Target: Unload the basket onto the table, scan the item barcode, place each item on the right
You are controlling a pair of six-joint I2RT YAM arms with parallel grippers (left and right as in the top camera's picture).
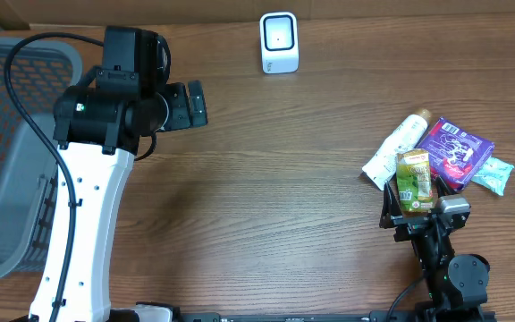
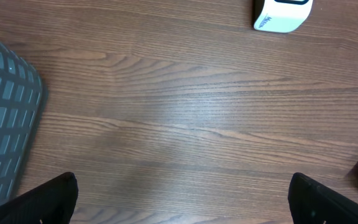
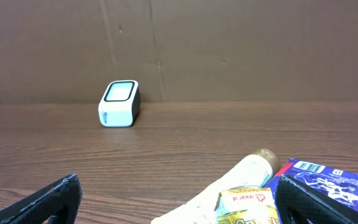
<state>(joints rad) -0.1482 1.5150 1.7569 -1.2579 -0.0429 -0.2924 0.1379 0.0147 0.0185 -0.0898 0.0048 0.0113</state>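
We saw the grey basket (image 1: 7, 152) cut off by the overhead view's left edge, and only 1 corner of it in the left wrist view. The white scanner (image 2: 283, 15) ran past that view's top edge. The purple packet (image 3: 337, 186) and green pouch (image 3: 247, 205) ran off the right wrist view's bottom edge. From overhead, the pouch's print was too small to read.

The left arm (image 1: 83, 241) had a long white link dotted with small dark screw holes, topped by rounded black joint housings carrying a tiny green light (image 1: 80, 107). A black cable (image 1: 38, 37) looped off it. The left hand (image 1: 186, 105) was black. The right arm (image 1: 441, 255) was black and compact, with a silver-grey block on top.
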